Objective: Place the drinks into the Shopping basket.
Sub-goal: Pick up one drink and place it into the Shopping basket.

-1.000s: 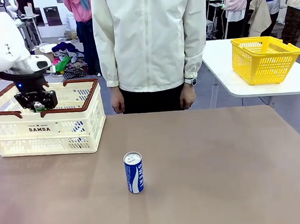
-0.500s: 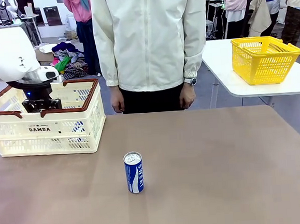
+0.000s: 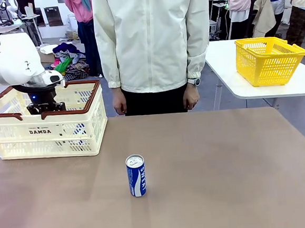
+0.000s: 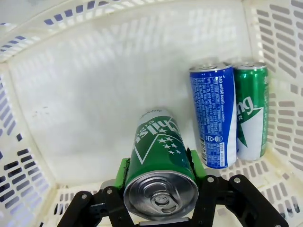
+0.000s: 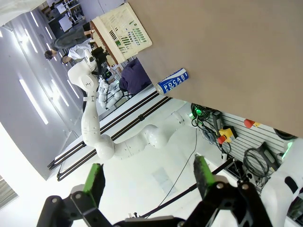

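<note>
Reaching down inside the Shopping basket (image 3: pixel 84 124), with the left gripper (image 3: pixel 46 107) sunk below the brown rim near the basket's front wall. Clamped between green pads (image 4: pixel 123 168) on a green can (image 4: pixel 158 156), silver top toward the camera, body angled down at the basket's white floor (image 4: pixel 99 109). Held clear of that floor or touching it: cannot tell. Lying inside the basket, just beside the held can: a blue can with white print (image 4: pixel 214 114), and touching it on its far side a second green can (image 4: pixel 252 111), pressed up against the basket's slotted side wall.

Standing upright outside the basket, on the brown table (image 3: pixel 226 182), well apart from the basket toward the table's near middle: another blue can (image 3: pixel 135 175), silver top up. Seen also from the right wrist (image 5: pixel 172 82), small and sideways, near the basket (image 5: pixel 123 30).

Spread wide and holding nothing: the right gripper (image 5: pixel 149 177), green pads (image 5: pixel 93 178) far apart, away from the basket. Standing behind the table, beside the basket's far corner: a person in a cream jacket (image 3: pixel 151 35), arms hanging.
</note>
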Controlling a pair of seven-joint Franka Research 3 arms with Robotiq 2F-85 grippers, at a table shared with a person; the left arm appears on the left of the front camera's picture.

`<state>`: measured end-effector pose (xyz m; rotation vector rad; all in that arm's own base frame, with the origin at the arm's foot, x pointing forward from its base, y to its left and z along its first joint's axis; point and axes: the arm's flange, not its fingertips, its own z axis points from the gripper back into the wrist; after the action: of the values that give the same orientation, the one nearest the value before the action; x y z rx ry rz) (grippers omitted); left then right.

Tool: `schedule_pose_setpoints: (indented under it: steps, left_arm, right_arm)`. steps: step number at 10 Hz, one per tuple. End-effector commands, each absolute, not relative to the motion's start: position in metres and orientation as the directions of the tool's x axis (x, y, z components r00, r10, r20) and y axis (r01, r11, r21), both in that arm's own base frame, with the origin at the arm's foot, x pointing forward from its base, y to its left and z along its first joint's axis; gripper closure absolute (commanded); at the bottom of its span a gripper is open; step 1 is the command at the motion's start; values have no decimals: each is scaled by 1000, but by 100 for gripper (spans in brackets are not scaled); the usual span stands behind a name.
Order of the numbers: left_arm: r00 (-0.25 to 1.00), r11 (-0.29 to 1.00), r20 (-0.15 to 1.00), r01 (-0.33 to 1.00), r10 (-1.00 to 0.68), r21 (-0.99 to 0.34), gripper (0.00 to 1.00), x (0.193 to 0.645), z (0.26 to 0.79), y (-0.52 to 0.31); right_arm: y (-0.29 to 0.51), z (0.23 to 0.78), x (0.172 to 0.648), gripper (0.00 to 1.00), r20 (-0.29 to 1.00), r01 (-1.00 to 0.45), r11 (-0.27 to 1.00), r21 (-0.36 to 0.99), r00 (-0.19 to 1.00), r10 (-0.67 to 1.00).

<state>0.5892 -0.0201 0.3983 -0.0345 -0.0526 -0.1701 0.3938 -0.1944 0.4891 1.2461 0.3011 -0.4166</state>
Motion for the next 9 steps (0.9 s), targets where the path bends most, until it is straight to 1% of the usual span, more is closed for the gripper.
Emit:
schedule_pose_setpoints:
  steps: [1,2,5,6,7,8,9]
  left_arm:
    - [987,988,64,149,-146,-45,13,589,409,-21]
    - [987,987,66,152,-149,-46,0,589,411,-22]
    - [985,991,117,134,-129,-29,0,594,430,-16]
    - [979,993,171,115,-111,-12,0,598,456,-10]
    - [977,997,205,63,-51,-51,0,602,491,-5]
    - [974,989,227,9,25,-148,0,602,528,0]
    - [952,953,282,-31,120,-301,0,593,564,3]
  right_arm:
    - [-193,492,392,0,-454,478,271,835,878,-151]
    - [-193,492,392,0,-454,478,271,835,878,-151]
    - [-193,492,392,0,-454,478,271,835,878,-151]
    - [-193,492,392,0,-454,478,271,835,878,-151]
    - [-193,492,392,0,-454,478,271,835,878,-151]
    - [-193,492,392,0,-454,478,271,835,878,-151]
    - [-193,492,392,0,-454,478,271,835,878,-151]
